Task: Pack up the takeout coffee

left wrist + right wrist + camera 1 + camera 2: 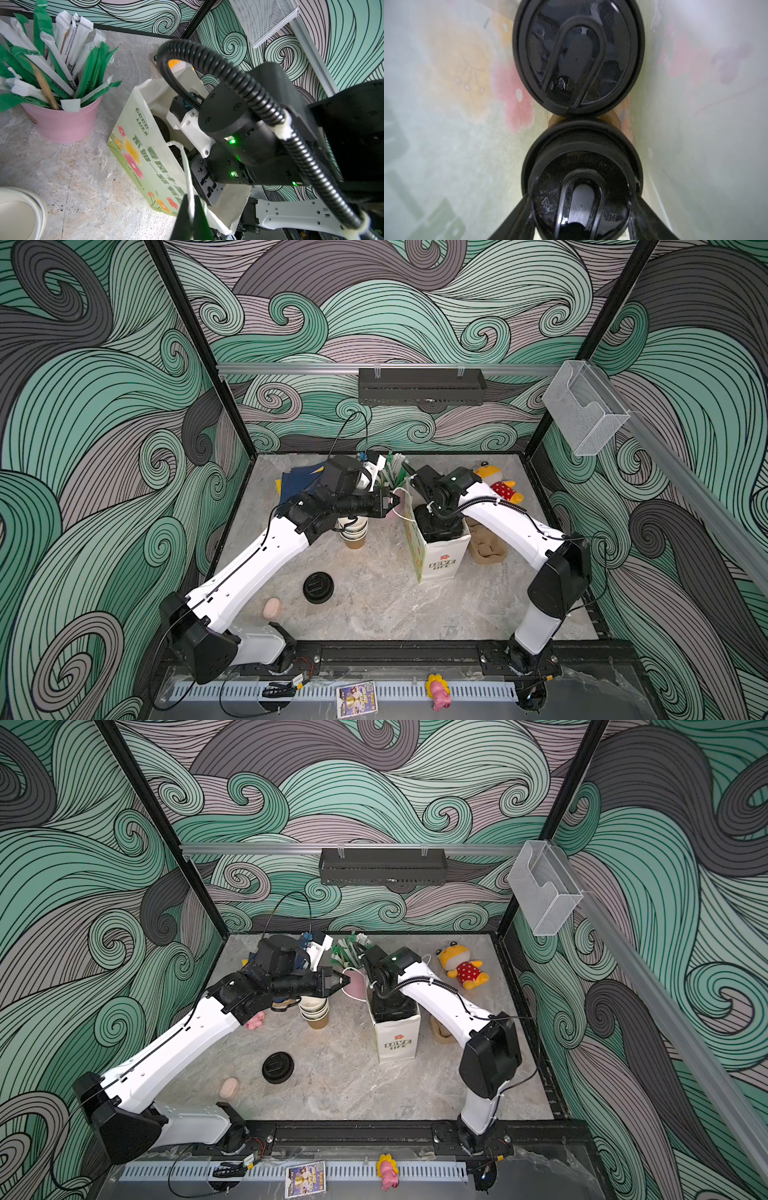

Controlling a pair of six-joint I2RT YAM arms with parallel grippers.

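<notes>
The takeout coffee shows in the right wrist view as two cups with black sip lids, standing side by side inside the flowered paper bag. My right gripper reaches down into the bag. Its fingers press both sides of the nearer cup's lid. The farther cup's lid touches it, and the cup bodies are almost wholly hidden. In both top views this gripper is hidden inside the bag. My left gripper is shut on the bag's white handle, holding it at the bag's left rim.
A stack of empty paper cups stands left of the bag, with spare black lids nearer the front. The pink cup of straws is behind. A brown cup tray and a plush toy lie right of the bag.
</notes>
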